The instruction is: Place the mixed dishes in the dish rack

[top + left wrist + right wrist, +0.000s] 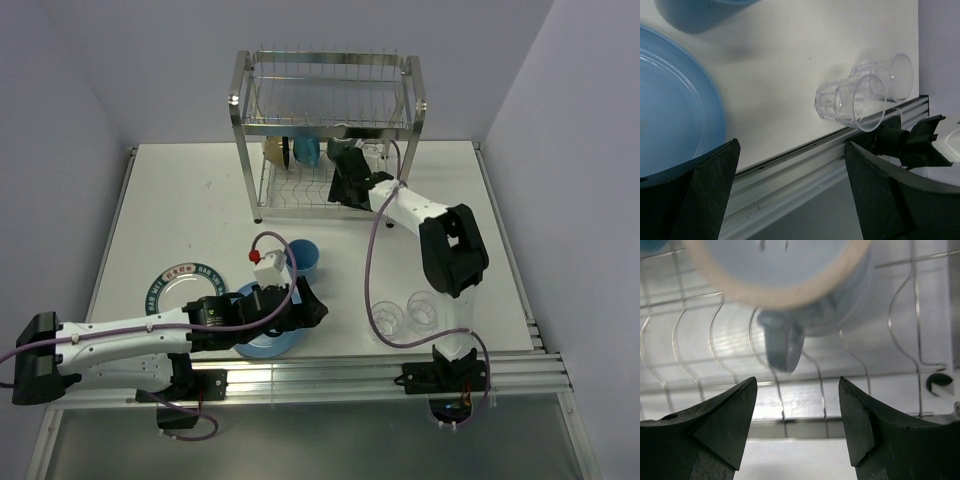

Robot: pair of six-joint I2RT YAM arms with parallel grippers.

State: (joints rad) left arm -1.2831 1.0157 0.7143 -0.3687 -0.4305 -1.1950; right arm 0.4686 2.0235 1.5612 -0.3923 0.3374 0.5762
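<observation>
Left fingers (695, 195): spread wide with nothing between them, hovering low over the worktop's near edge, left of middle.
Blue plate (675, 110): flat on the worktop (180, 200) at the near edge. Its rim runs under the left-hand finger in the wrist view; whether they touch I cannot tell.
Clear glasses (855, 102): two of them, just beside one another by the near edge, right of middle.
White plate with dark patterned rim (185, 285): flat on the worktop, left of the blue plate, partly covered by the left arm.
Blue tumbler (303, 257): stands just beyond the blue plate, near the worktop's middle.
Right fingers (725, 420): spread, gripping nothing, reaching into the rack's lower tier.
Blue-grey mug (785, 270): lies on its side on the lower tier's wires, mouth toward the wrist camera. Its handle hangs down toward the gap between the right fingers, clear of both.
Dish rack (238, 110): two-tier steel wire rack at the far edge, middle.
Cream cup (277, 150) and light blue cup (306, 150): side by side at the left of the lower tier.
</observation>
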